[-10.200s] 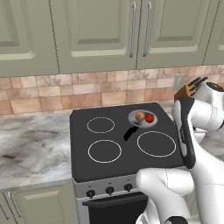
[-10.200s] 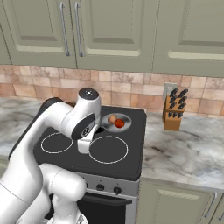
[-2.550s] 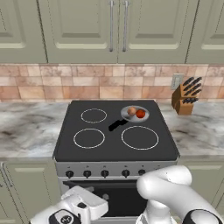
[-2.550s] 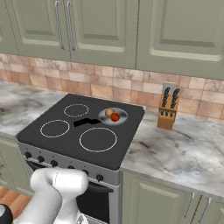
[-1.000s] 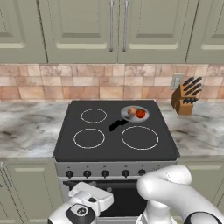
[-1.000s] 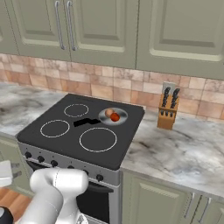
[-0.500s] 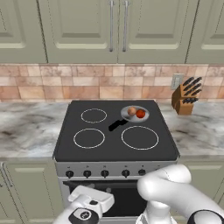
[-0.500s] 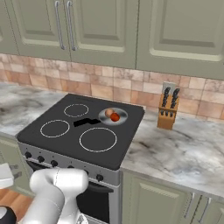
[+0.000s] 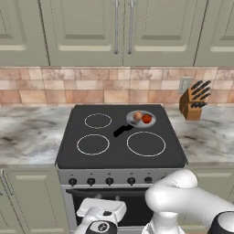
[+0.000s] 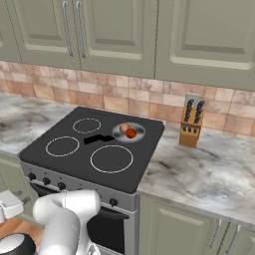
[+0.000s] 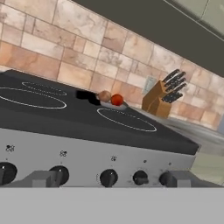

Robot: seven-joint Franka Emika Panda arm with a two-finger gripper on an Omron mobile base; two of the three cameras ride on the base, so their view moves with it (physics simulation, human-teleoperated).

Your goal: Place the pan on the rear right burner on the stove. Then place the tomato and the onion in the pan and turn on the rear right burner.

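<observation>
Room: kitchen with pale green cupboard doors (image 9: 123,32) above a tan tile wall (image 9: 55,87), and a grey marbled bench (image 9: 27,137) on both sides of the stove (image 9: 121,157).
Stove: black glass top with four white rings, steel front, a row of small black knobs (image 11: 108,177).
Pan (image 9: 137,119): round, shiny grey metal with a black handle, sitting on the rear right burner (image 10: 130,132) of the stove.
Pan contents: tan onion (image 9: 137,116) and glossy red tomato (image 9: 146,119), side by side.
Knife block (image 9: 193,101): wooden, dark handles, on the bench right of the stove.
Gripper (image 11: 111,179): low in front of the stove's knobs, jaws spread wide, holding nothing.
</observation>
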